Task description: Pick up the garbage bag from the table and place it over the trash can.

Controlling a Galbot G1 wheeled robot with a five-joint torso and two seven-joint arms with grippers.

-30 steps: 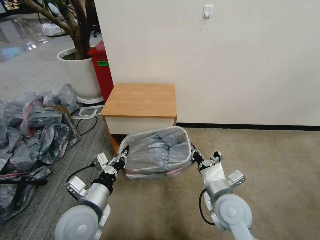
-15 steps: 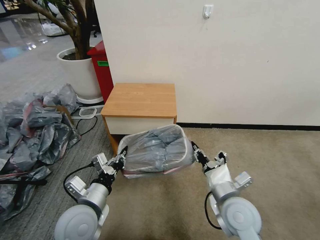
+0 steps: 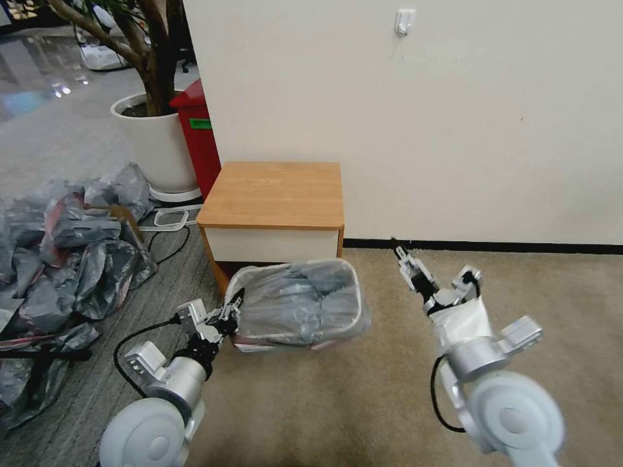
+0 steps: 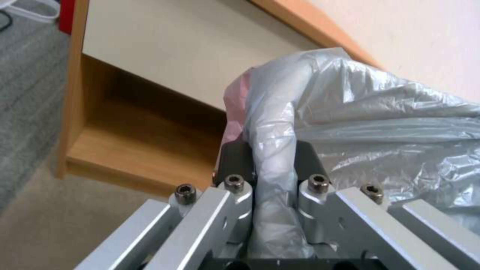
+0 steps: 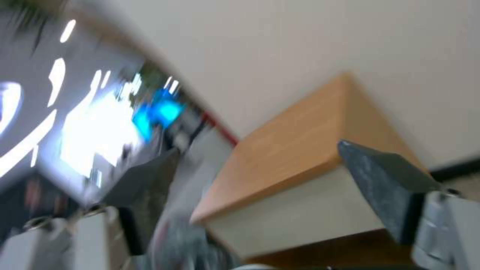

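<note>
The garbage bag [image 3: 300, 299] is stretched over the trash can [image 3: 285, 337], in front of the table [image 3: 276, 194]. Its rim is pinched in the closed left gripper [image 3: 232, 310]. The right gripper [image 3: 407, 261] is held open and empty, well apart on the other side. Fitting seems still under way; gripping the rim with the right gripper is probably needed next. Carpet [image 3: 519, 311] is underneath, a wall [image 3: 454, 117] behind.

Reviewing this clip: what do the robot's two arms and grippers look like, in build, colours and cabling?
Both arms are silver-grey metal with large pale round joint housings, boxy side brackets and a black cable looping at each forearm. The left gripper has dark fingers on bare aluminium bars with hex bolts. The right gripper has dark fingers too; white wrapping covers its wrist.
</note>
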